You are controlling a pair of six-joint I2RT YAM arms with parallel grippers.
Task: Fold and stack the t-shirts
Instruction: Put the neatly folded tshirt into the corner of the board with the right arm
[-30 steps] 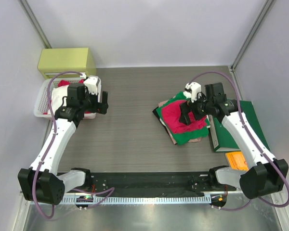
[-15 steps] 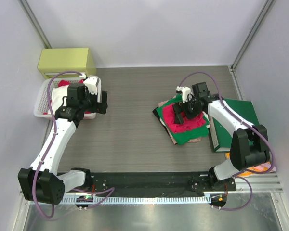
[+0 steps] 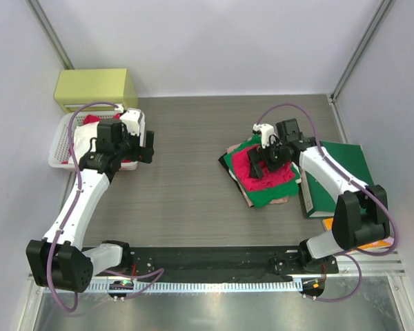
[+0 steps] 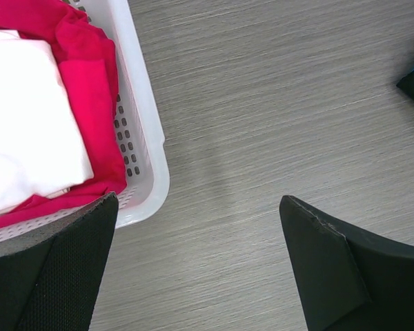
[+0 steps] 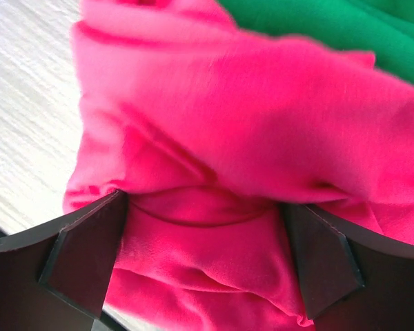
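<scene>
Grey wood-grain table (image 3: 186,138): I note the right claw (image 5: 203,234) spread wide over the crumpled, soft pinkish-red t-shirt (image 5: 214,117), which lies atop the smooth green t-shirt (image 5: 331,27), right of centre. Left claw (image 4: 200,262) stands open beside the perforated white plastic basket (image 4: 143,124).

**One high view, two close views looking down**

The top external camera looks down from high up at the whole table (image 3: 193,138), whose near edge lies well above the bottom of the frame. The left wrist camera faces down from close range, with a corner of the white basket (image 4: 143,145) in its upper left. Overhead, that basket sits at middle left. The right wrist camera is very near the pinkish-red shirt (image 5: 228,138), which fills its frame. Overhead, the shirt lies right of centre.
</scene>
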